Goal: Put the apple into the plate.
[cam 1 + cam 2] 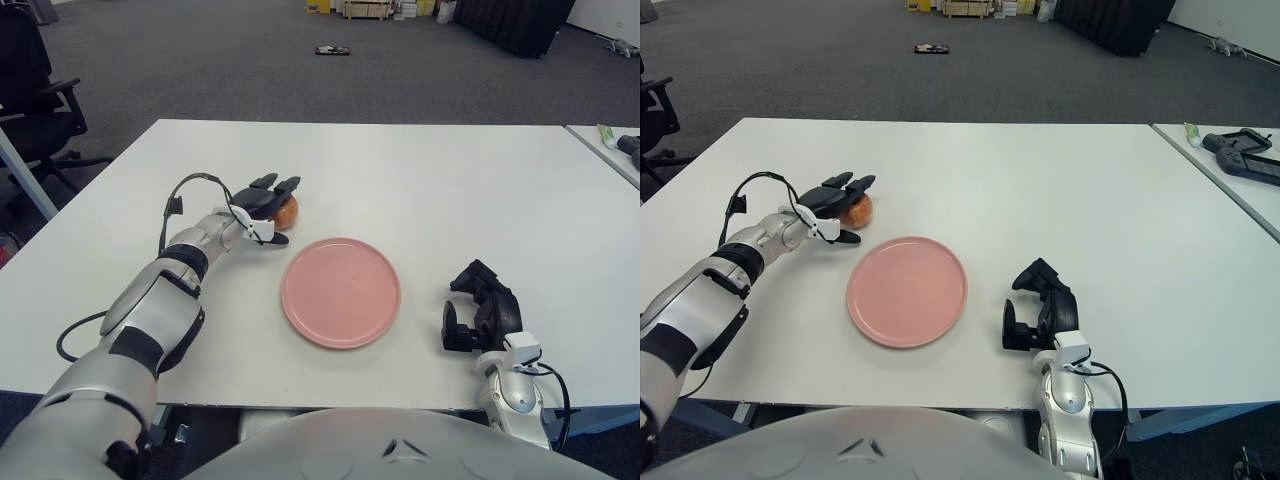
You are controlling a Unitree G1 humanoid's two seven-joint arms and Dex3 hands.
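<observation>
On the white worktop (420, 170) just beyond the pink plate (341, 292), the apple (286, 211), likely firm, smooth and prone to roll, sits under the left hand (262, 208), fingers spread around it, best gripped across its middle; right hand (482, 308) idles beside the plate

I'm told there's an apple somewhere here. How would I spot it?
Start at the pink plate in the middle of the white table. Look just past its far left edge, where the robot's left hand reaches. The apple is the small orange-red ball under those black fingers, the only round fruit there.
</observation>
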